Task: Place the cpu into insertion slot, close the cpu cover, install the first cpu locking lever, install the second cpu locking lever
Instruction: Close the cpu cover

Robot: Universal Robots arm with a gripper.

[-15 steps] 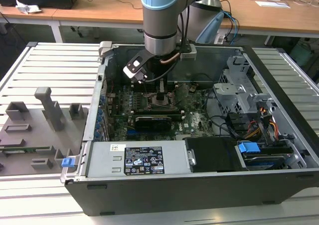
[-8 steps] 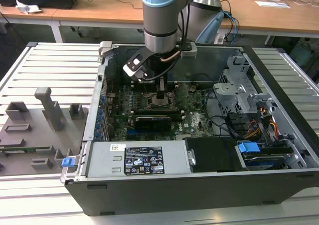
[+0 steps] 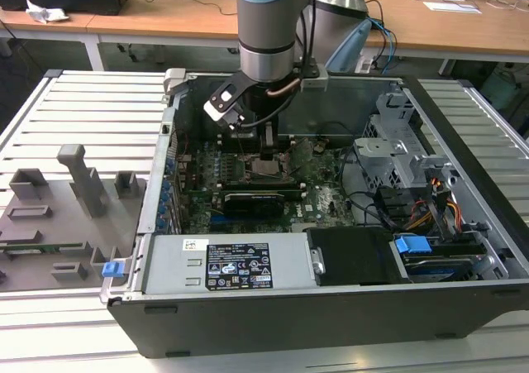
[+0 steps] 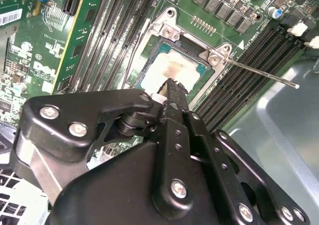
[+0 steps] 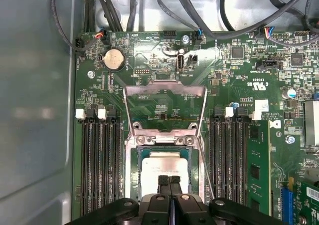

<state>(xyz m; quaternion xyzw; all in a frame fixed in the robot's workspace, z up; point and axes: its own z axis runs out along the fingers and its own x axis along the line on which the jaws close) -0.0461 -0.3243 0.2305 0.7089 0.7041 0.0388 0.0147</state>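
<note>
Jaws closed together, tips over cpu (image 5: 164, 164)

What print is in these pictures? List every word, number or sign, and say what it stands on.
Power supply label: white print on black, too small to read.
Motherboard: white lettering, too fine to quote safely.
White sticker on the motherboard: unreadable.

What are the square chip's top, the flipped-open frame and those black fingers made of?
The cpu top looks like dull grey metal with soft glare. The cpu cover seems thin stamped steel, bright and reflective. The gripper fingers are matt black, metal or hard plastic; I cannot tell.
</note>
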